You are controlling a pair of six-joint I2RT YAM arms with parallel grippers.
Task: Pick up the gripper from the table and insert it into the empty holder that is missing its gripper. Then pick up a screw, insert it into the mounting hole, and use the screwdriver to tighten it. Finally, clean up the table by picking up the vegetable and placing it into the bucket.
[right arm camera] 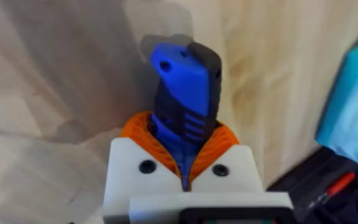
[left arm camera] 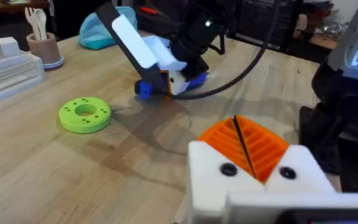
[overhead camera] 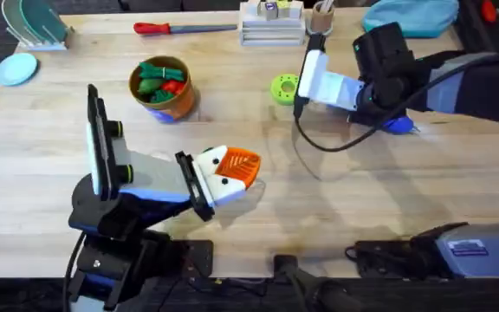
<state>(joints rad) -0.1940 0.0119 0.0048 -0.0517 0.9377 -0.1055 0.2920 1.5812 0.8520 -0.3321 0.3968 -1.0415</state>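
right gripper (right arm camera: 185,163) is clamped on the blue screwdriver (right arm camera: 185,93) toward the table's (overhead camera: 42,173) far right corner, green disc (overhead camera: 284,88) just beside it; left gripper (overhead camera: 232,171) sits pinched together mid-table, bucket (overhead camera: 165,95) of veggies behind it

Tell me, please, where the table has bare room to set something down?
The widest bare wood lies between the left gripper, the green disc and the near edge. Another patch sits left of the bucket. The back edge is crowded; the right gripper occupies the right, clamping the screwdriver.

no readable text, labels (too blurred)
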